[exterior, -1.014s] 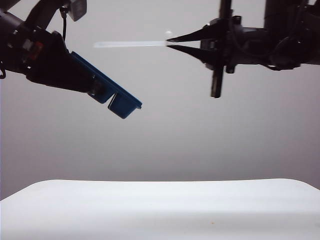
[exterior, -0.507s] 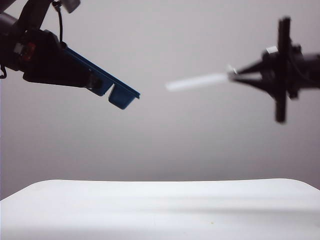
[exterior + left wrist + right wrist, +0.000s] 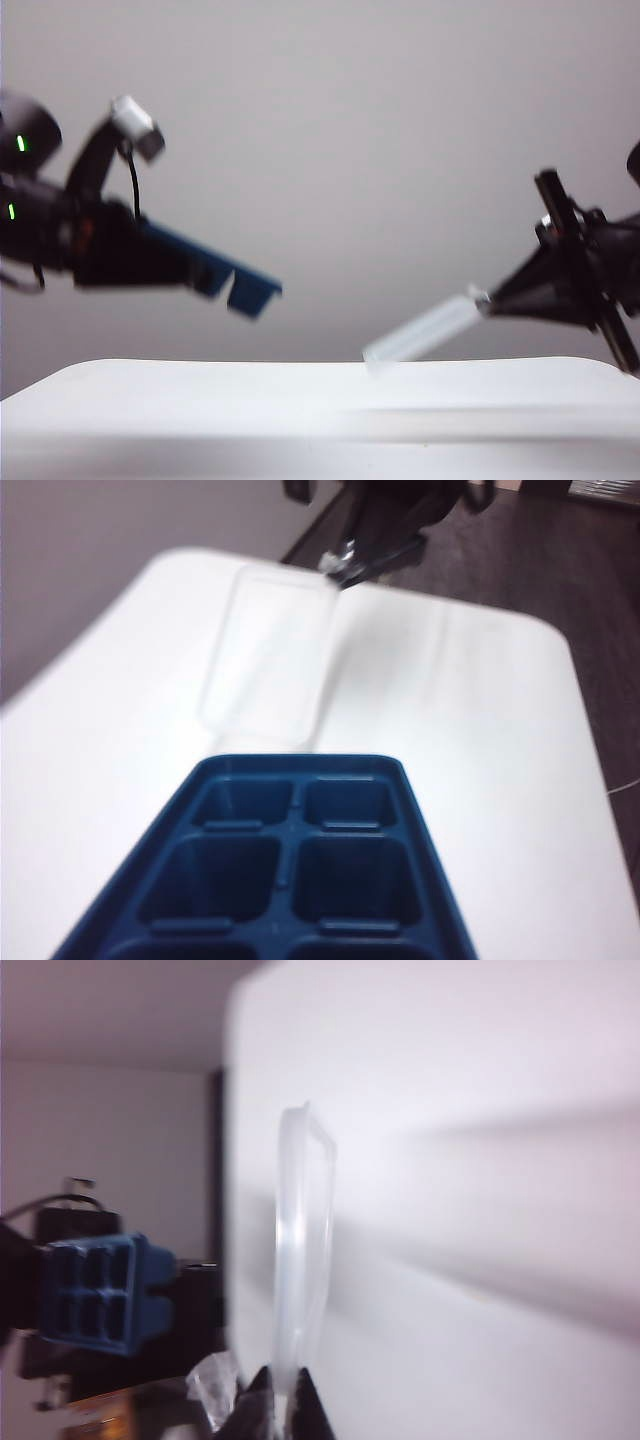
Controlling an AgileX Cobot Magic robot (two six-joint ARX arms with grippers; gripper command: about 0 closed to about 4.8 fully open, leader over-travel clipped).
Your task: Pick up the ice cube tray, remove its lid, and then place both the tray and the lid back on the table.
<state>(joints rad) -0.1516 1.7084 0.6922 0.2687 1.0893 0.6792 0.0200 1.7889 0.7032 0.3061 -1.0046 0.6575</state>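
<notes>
A bare test room, most like a robotics lab: a plain white desk with rounded corners stands before a blank grey wall, dark wood-look flooring lies beyond the desk's far edge, and black robot arms hang over it.

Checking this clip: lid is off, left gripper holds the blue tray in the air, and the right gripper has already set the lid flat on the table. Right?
Not quite. The lid is not on the table; the right gripper holds it tilted above, per the exterior view. The left gripper does hold the tray aloft.
</notes>
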